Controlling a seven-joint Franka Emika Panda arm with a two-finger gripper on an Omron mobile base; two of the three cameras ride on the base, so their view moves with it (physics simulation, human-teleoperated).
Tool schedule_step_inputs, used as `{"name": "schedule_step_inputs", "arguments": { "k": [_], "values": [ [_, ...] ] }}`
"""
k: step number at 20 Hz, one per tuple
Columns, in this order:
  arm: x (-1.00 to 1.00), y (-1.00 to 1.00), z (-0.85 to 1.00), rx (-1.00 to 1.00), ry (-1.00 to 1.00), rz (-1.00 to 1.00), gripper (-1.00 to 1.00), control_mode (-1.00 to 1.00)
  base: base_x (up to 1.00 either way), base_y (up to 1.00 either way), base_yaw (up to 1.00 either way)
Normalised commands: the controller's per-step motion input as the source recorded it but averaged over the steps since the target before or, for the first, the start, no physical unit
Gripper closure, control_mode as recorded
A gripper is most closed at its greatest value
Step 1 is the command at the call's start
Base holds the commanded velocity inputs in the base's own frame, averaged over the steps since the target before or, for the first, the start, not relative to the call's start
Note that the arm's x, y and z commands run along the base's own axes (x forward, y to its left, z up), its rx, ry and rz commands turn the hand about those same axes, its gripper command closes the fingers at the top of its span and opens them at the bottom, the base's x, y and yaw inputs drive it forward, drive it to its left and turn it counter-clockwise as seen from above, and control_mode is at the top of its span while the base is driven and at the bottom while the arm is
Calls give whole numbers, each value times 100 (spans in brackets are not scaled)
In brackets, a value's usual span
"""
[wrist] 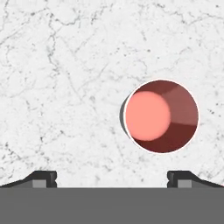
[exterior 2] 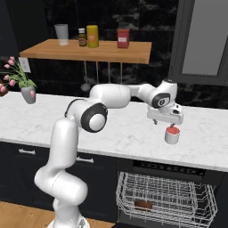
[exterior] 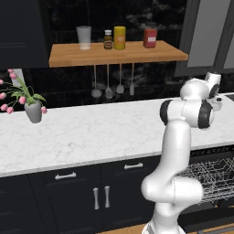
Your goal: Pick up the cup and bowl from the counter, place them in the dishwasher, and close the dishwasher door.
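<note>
1. White marble counter carries a flower vase near its left end; the cup stands toward its right, by the front edge.
2. Arm reaches rightward; gripper hangs just above the cup, fingers wide apart, empty.
3. Right base view shows the dishwasher rack pulled out below.

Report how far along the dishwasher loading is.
Possibly done: a dark brown thing lies in the pulled-out rack, maybe the bowl. In hand: the open gripper hovers over the cup, which stands on the counter. Left: grasp and load the cup, then close the dishwasher door.
</note>
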Motion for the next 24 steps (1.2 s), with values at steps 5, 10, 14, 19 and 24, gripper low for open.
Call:
{"name": "schedule_step_inputs", "arguments": {
  "k": [5, 10, 14, 19, 24],
  "values": [
    [0, 0, -26, 0, 0, 0, -100, -100, 0, 0, 0],
    [0, 2, -36, 0, 0, 1, -100, -100, 0, 0, 0],
    [2, 0, -56, 0, 0, 3, -100, -100, 0, 0, 0],
    [12, 0, -54, 0, -2, 3, -100, -100, 0, 0, 0],
    [4, 0, -13, 0, -3, 3, -100, -100, 0, 0, 0]
  ]
}}
